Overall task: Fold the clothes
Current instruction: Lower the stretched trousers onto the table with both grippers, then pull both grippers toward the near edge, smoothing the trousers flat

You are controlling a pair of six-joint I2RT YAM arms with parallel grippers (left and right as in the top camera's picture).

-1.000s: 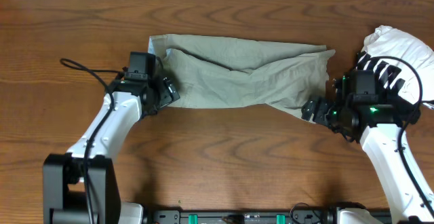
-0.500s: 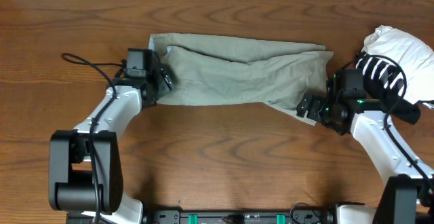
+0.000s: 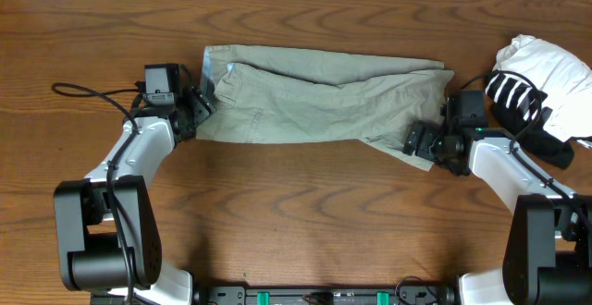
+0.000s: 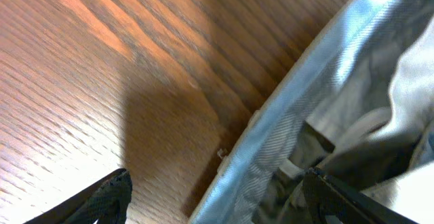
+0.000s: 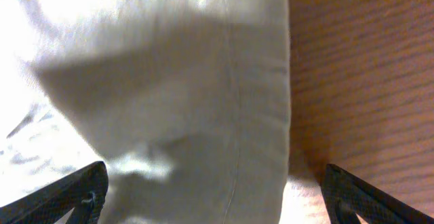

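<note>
Khaki trousers lie flat on the desk, folded lengthwise into one long rumpled band. The waistband end points toward the left arm, the leg end toward the right arm. Left jaws sit at the trousers' waistband end, spread wide and straddling the cloth edge. In the left wrist view one fingertip hangs over bare wood just off the trousers and the other over the cloth, with the pale waistband edge running diagonally between them. Cannot tell whether either fingertip touches cloth. Right jaws sit at the near corner of the trousers' leg end, also spread wide. In the right wrist view one fingertip is over the cloth and the other over wood just beside the trousers' edge, with a stitched seam running down the cloth between them. A bundled white garment with black stripes lies near the trousers' leg end, beside the right arm. A black cable loops off the left arm on the side away from the trousers.
</note>
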